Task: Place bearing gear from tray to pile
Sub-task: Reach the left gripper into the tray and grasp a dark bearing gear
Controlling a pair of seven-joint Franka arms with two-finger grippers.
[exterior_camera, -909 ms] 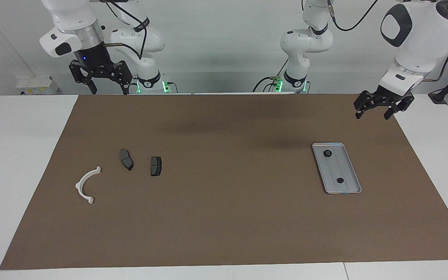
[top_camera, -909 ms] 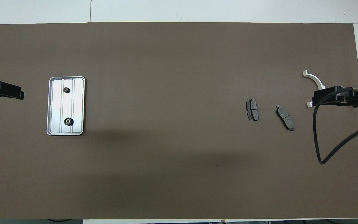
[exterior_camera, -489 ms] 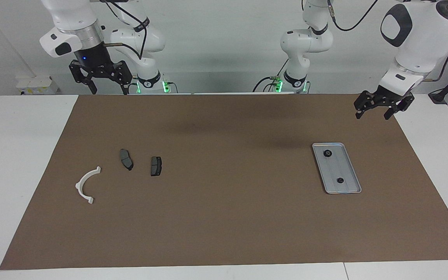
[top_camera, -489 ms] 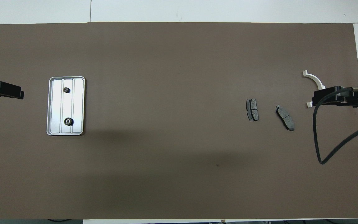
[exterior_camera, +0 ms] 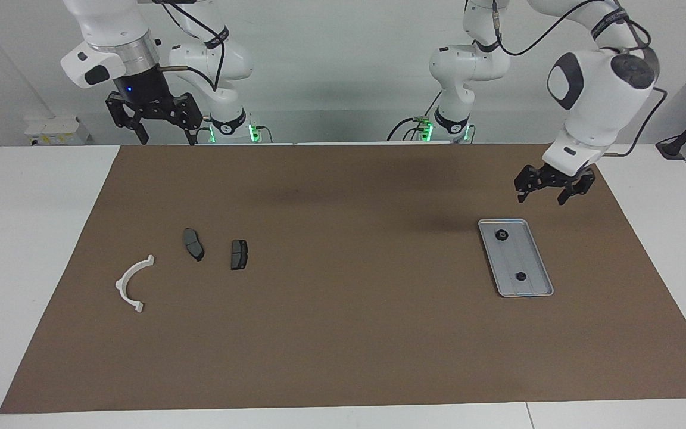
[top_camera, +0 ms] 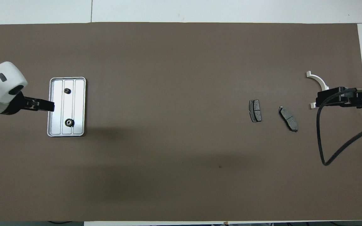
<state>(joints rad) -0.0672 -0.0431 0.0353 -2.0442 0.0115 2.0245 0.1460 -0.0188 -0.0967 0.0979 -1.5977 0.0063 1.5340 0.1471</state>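
— Brown mat [exterior_camera: 343,333] covers the white tabletop [exterior_camera: 27,238]; anything crowding the ridged silver metal tray [exterior_camera: 535,262]?

— No. Two small black bearing gears [exterior_camera: 502,235] lie inside. Left hand [exterior_camera: 547,190] hangs spread above the mat just beside the tray's nearer end; right hand [exterior_camera: 153,122] waits, spread, raised high almost straight over the white half-ring bracket [exterior_camera: 131,284], near two dark grey pads [exterior_camera: 193,243].

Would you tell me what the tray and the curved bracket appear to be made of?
The tray looks like metal, perhaps aluminium: silvery, dull sheen, pressed ridges and a raised rim. The curved bracket looks like plastic: plain matte white, moulded end tabs.
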